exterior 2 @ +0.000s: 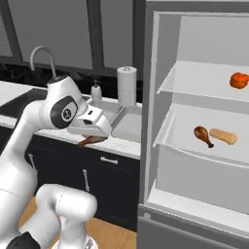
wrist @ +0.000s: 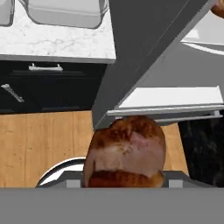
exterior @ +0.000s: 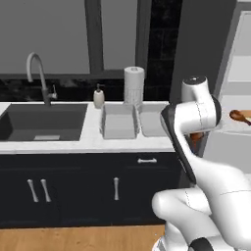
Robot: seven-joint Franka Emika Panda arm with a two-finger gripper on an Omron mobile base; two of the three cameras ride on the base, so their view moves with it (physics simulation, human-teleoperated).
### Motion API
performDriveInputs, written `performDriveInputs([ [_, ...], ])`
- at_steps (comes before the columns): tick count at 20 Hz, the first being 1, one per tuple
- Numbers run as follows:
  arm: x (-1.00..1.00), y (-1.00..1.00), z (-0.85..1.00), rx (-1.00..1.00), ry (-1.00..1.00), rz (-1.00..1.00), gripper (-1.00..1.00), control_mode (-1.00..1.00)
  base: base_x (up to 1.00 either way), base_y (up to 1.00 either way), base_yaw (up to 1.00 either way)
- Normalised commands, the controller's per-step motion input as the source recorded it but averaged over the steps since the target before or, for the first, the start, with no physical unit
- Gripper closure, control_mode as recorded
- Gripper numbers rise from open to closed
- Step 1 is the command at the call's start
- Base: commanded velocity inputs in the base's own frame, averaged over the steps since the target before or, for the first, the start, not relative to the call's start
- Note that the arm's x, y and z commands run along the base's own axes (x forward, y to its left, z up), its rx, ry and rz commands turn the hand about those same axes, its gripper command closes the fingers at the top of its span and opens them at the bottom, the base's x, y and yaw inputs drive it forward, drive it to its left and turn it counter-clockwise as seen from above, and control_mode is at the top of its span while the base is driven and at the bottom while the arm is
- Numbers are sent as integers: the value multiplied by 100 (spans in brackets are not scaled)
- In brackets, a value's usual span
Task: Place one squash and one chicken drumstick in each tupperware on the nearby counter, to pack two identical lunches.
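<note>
My gripper [exterior 2: 91, 137] is shut on a reddish-brown chicken drumstick [exterior 2: 91, 141], held in front of the counter [exterior: 93, 139] edge, beside the open fridge. The drumstick's bulbous end [wrist: 127, 153] looms close in the hand view. Two pale grey tupperware tubs [exterior: 119, 128] [exterior: 151, 122] sit side by side on the counter, right of the sink, and both look bare. A second drumstick [exterior 2: 203, 135] and the pale tan squash [exterior 2: 223, 136] lie on the fridge's middle shelf. The orange-red squash [exterior 2: 239, 80] rests on the shelf above.
The fridge's side wall [exterior 2: 146, 121] stands between the tubs and the shelves. A paper towel roll [exterior: 134, 84] and soap bottle [exterior: 99, 97] stand behind the tubs. The dark sink [exterior: 41, 122] with its faucet [exterior: 39, 73] lies left. Navy cabinets [exterior: 73, 188] run below.
</note>
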Motion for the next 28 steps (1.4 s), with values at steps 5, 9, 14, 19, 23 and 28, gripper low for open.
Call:
performDriveInputs([
  [5, 0, 0, 0, 0, 0, 0, 100, 100, 100, 80, 0],
  [9, 50, 24, -4, 6, -8, 0, 100, -100, 50, 28, 0],
  [14, 100, 5, -77, 9, -9, 0, 100, -100, 0, 0, 0],
  [19, 100, 0, -100, 2, -18, 0, 100, -100, 0, 0, 0],
  [23, 100, 0, -81, 0, -21, 0, 100, -100, 0, 0, 0],
  [28, 100, -2, -53, 3, -9, 0, -100, -100, 0, 0, 0],
])
